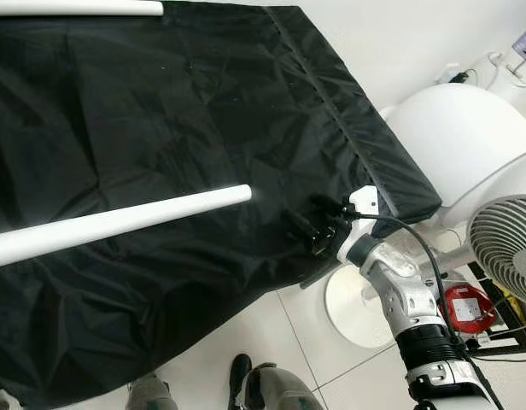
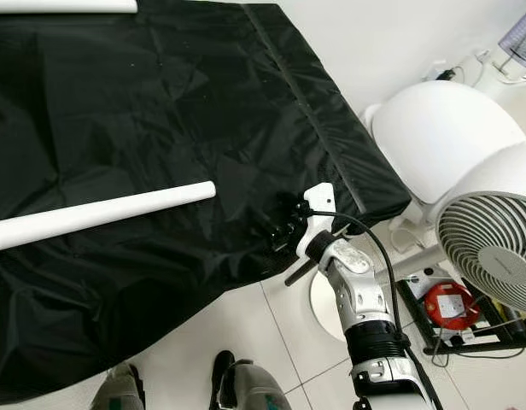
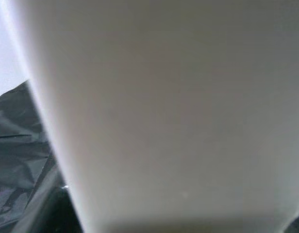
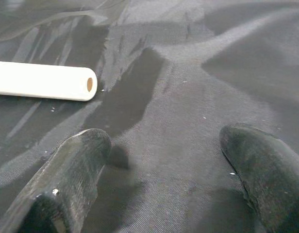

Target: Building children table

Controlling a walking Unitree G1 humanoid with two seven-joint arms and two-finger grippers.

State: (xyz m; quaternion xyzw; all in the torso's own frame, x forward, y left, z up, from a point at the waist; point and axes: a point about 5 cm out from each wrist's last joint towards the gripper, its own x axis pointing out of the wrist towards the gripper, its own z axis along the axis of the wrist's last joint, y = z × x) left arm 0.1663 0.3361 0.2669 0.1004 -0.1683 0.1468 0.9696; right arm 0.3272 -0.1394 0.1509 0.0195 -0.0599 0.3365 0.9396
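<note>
A long white table leg (image 1: 118,220) lies slanted over a black cloth (image 1: 160,111) that covers a wide surface; its open round end (image 4: 90,84) points toward my right gripper. The same white leg (image 3: 164,121) sits very close in front of the left wrist camera. A second white leg (image 1: 75,7) lies along the cloth's far edge. My right gripper (image 1: 314,220) hovers low over the cloth near its front right corner, a short way from the leg's end. It is open, with its two black fingers (image 4: 67,179) spread wide and only cloth between them.
Right of the cloth stand a white rounded chair (image 1: 468,137), a fan on a round white base (image 1: 353,312) and a red object (image 1: 464,309) on a low rack. A person's feet (image 1: 246,384) stand on the white tiled floor (image 1: 246,342) at the cloth's near edge.
</note>
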